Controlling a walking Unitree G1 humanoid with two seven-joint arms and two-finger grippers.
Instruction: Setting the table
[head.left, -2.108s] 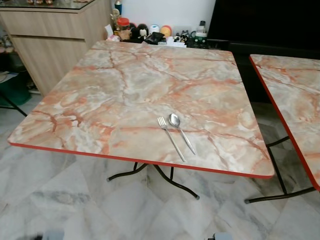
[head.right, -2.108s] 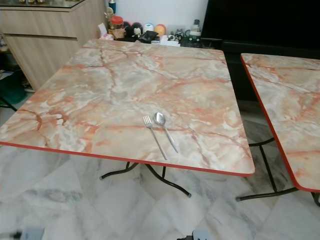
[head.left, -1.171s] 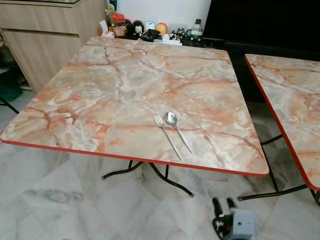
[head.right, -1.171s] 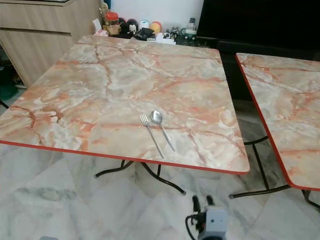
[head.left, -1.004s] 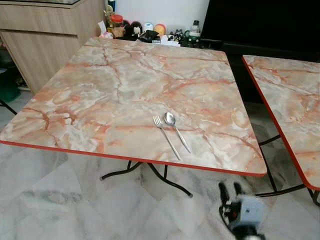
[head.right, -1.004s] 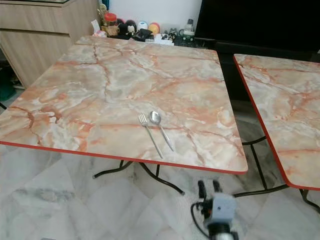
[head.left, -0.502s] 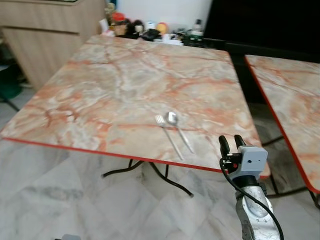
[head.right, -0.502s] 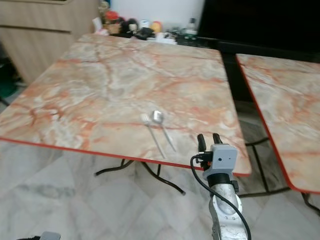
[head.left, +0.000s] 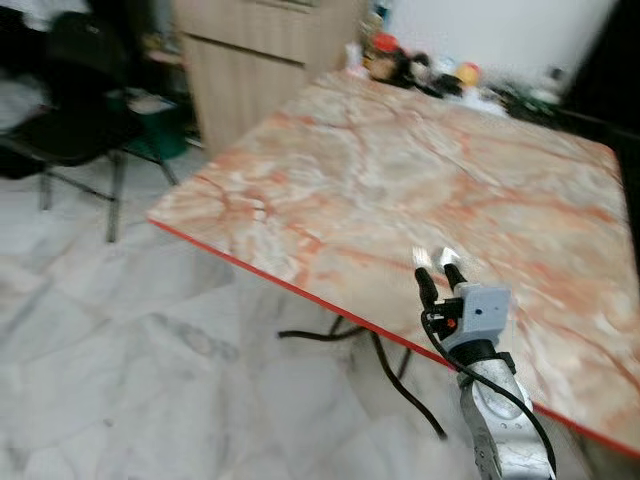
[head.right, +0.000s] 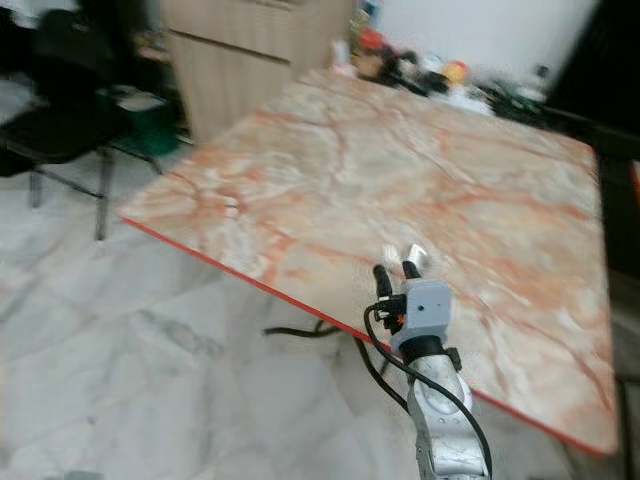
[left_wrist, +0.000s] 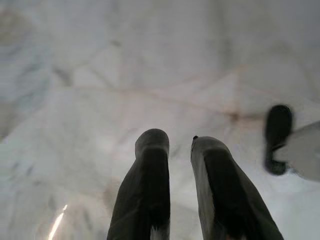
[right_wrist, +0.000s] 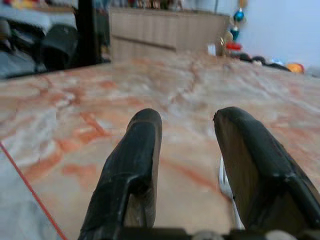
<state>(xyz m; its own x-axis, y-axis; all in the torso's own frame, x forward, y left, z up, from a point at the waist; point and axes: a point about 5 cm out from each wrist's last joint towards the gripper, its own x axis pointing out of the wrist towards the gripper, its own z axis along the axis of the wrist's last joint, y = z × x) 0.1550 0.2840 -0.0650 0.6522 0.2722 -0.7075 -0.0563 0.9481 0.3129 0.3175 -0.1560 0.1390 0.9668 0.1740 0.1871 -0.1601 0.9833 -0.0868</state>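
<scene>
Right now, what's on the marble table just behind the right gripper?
Two silver utensil heads poke out past the right gripper on the marble table; their handles are covered by the gripper, and blur keeps me from telling them apart.

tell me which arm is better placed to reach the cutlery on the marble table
Right. The right pincer is raised at the table edge, just short of the cutlery, fingers apart. The left pincer points at the floor.

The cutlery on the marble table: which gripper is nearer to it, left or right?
Right. The right gripper is raised at the table's near edge, just before the cutlery. The left gripper hangs low over the floor.
</scene>
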